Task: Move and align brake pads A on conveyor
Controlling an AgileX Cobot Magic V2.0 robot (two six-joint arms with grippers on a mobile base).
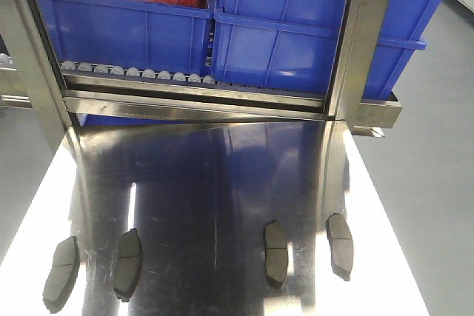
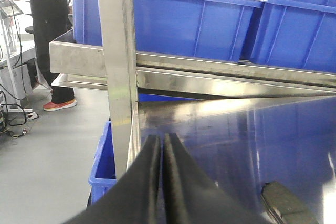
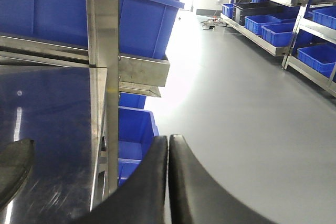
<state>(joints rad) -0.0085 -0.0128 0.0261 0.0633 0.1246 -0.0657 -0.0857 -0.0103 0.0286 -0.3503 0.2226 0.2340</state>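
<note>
Steel tabletop (image 1: 222, 183) holds 4 brake pads A (image 1: 128, 263); left tool (image 2: 161, 182), right tool (image 3: 168, 182) together, seemingly empty, bases cropped.

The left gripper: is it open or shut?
Shut. The left gripper shows its two black fingers pressed together, only a thin seam between, holding nothing.

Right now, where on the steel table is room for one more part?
Free: the steel tabletop between the roller shelf and the brake pads; also the gap between the two inner pads. Crowded: the left pair and the right pair.
</note>
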